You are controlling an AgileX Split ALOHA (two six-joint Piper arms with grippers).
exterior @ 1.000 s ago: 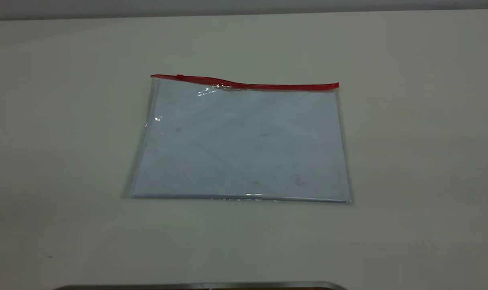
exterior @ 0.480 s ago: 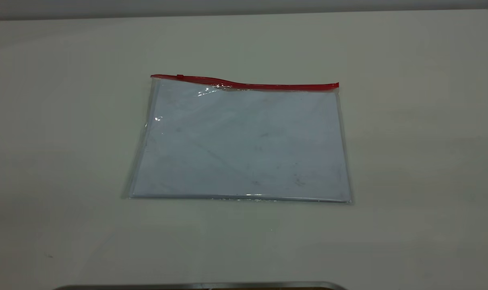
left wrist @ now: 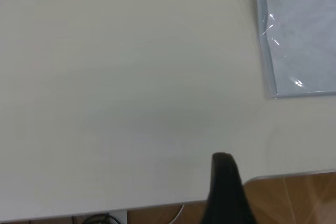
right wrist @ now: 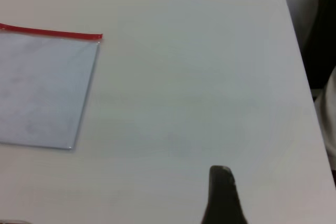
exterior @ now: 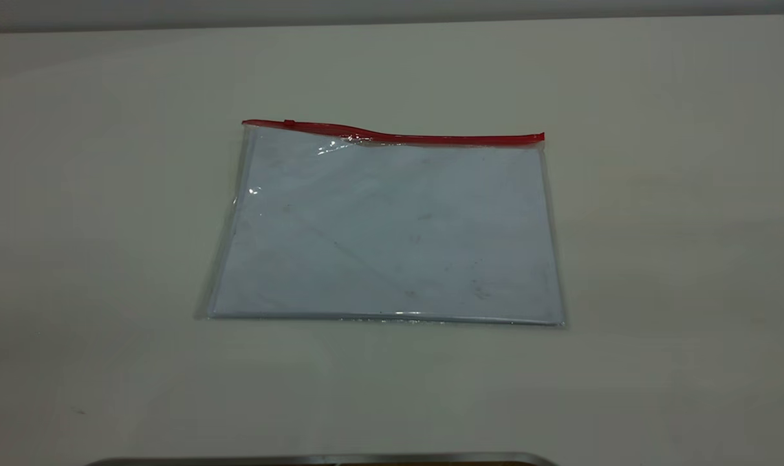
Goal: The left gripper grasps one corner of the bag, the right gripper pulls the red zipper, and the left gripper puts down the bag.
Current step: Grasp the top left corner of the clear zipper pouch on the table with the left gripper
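White table [exterior: 107,194], tools' openness perhaps unreadable

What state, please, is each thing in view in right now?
Bag: flat on the table, untouched.
Zipper: along the far edge, slider near its left end.
Left hand: off the bag, by the table edge.
Right hand: off the bag, above bare table.

One bag [exterior: 385,226] lies on the one table [exterior: 657,194], and it carries one red zipper [exterior: 392,134] with one slider tab [exterior: 289,123]. Each wrist view shows one dark jaw tip: one of the left gripper [left wrist: 226,190], one of the right gripper [right wrist: 223,195], both well apart from the bag
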